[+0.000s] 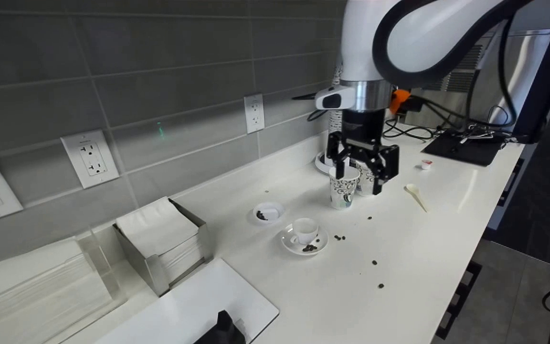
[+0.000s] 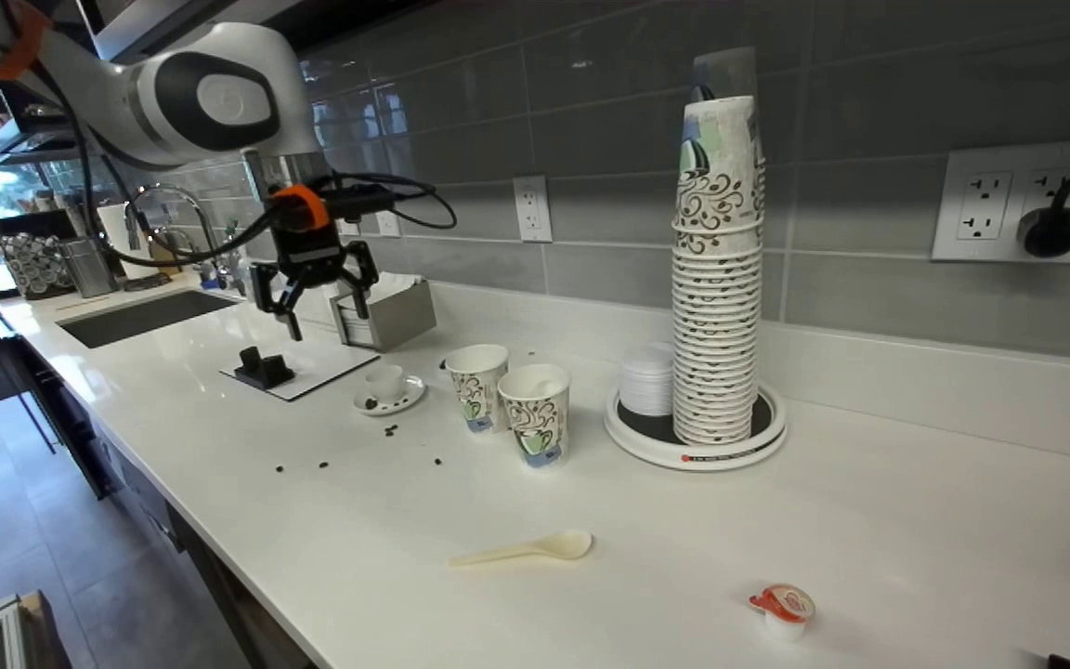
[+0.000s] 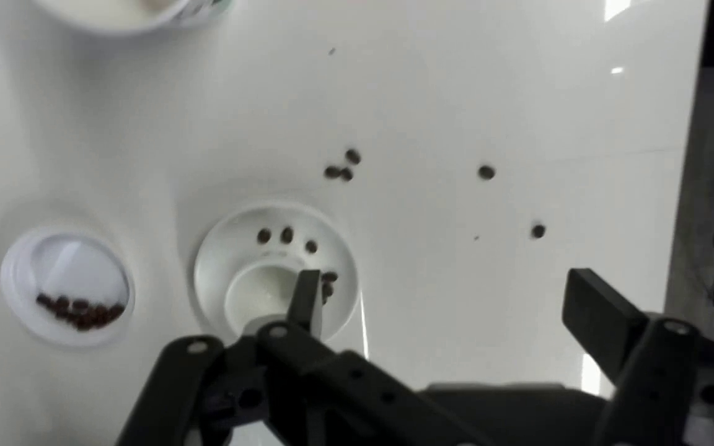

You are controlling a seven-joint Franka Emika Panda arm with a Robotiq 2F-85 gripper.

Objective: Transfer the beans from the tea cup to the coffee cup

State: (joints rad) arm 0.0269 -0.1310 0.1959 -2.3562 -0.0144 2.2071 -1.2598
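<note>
My gripper (image 3: 440, 291) is open and empty, high above the counter; it also shows in both exterior views (image 1: 358, 179) (image 2: 329, 321). A small white tea cup (image 1: 305, 230) stands on a white saucer (image 1: 288, 243). In the wrist view, the left finger overlaps the tea cup (image 3: 256, 294), whose visible inside looks pale, without beans. Dark beans (image 3: 287, 235) lie on the saucer around it. More beans (image 3: 81, 314) sit in a shallow white dish (image 3: 78, 248), and several are scattered on the counter. Two patterned paper coffee cups (image 2: 535, 413) (image 2: 476, 383) stand upright side by side; the visible inside of one looks pale.
A cream spoon (image 2: 535, 548) and a creamer pod (image 2: 786, 609) lie on the counter. A tall stack of paper cups (image 2: 719, 325) stands on a round tray by the wall. A napkin holder (image 1: 203, 239) and a white board (image 1: 237, 291) bearing a black object are beyond the saucer.
</note>
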